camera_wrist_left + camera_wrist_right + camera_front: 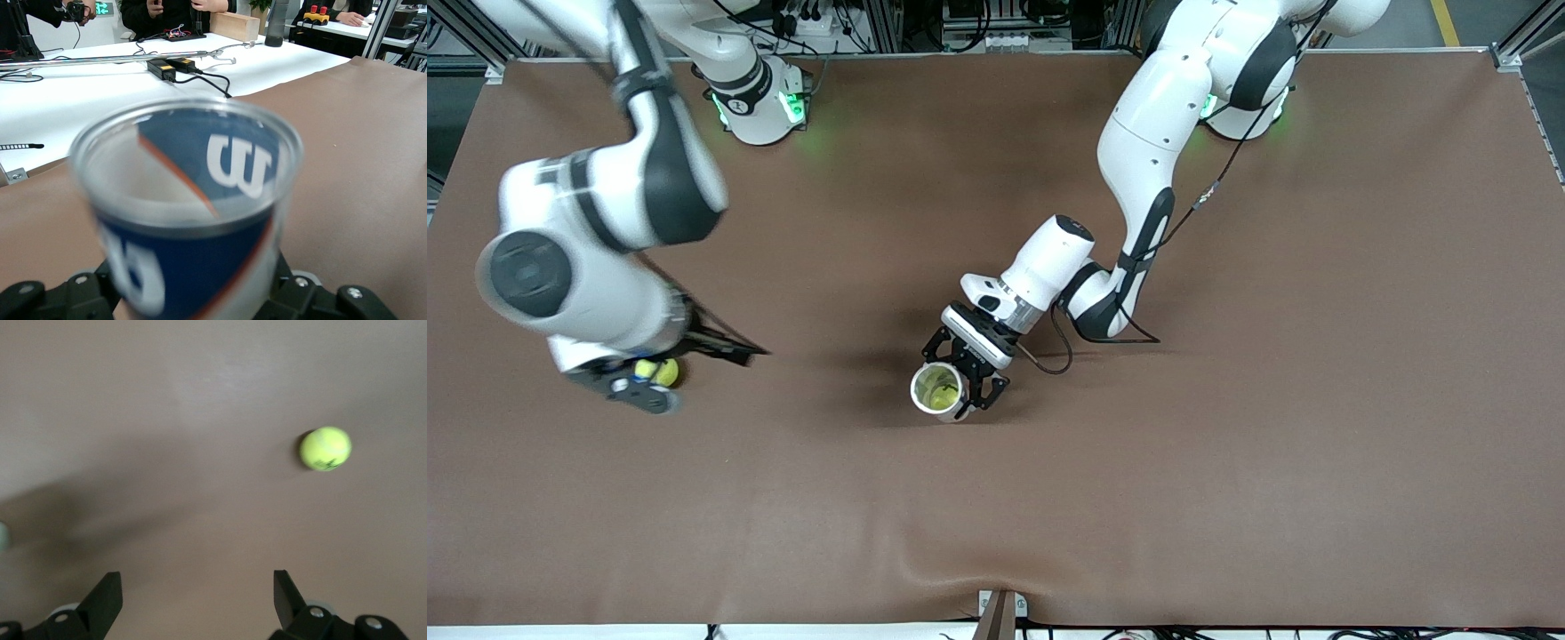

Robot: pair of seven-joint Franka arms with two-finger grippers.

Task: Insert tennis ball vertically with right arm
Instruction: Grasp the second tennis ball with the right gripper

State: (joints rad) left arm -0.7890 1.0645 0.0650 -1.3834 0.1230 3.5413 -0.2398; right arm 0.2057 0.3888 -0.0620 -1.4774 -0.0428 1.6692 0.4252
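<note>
Brown table [1227,462] has lots of open room near the front edge. Right gripper [636,387] hangs fingers spread, empty, over the tennis ball [660,372] lying at the right arm's end. Left gripper [960,378] mid-table straddles an upright clear can [938,389] (grip tightness: can't tell), yellow-green ball inside.

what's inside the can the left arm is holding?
The front view looks into the open mouth of the can, between the left gripper jaws: yellow-green inside, likely a tennis ball. How many are in there is hidden by the can's wall; its base is covered too.
</note>
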